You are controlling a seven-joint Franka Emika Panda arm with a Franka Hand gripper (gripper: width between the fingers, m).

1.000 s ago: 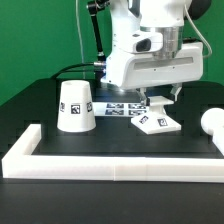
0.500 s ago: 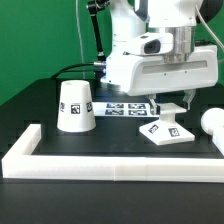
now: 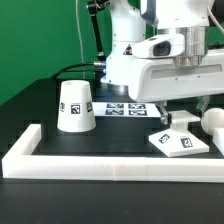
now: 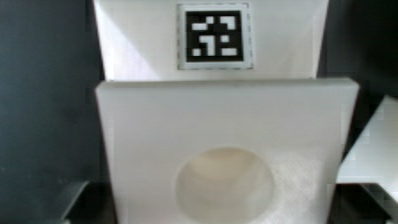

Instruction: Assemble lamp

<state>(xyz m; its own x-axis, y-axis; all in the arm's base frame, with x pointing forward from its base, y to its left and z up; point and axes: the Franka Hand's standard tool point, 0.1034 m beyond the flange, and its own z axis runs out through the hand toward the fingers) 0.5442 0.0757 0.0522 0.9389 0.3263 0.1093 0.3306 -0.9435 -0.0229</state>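
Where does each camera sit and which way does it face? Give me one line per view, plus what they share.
Exterior view: off the arm, looking slightly down over the white border at the shade, lamp base and bulb; arm and gripper show.
Wrist view: on the wrist, looking along the gripper onto the lamp base; only grey fingertips show.
Shared: the lamp base.
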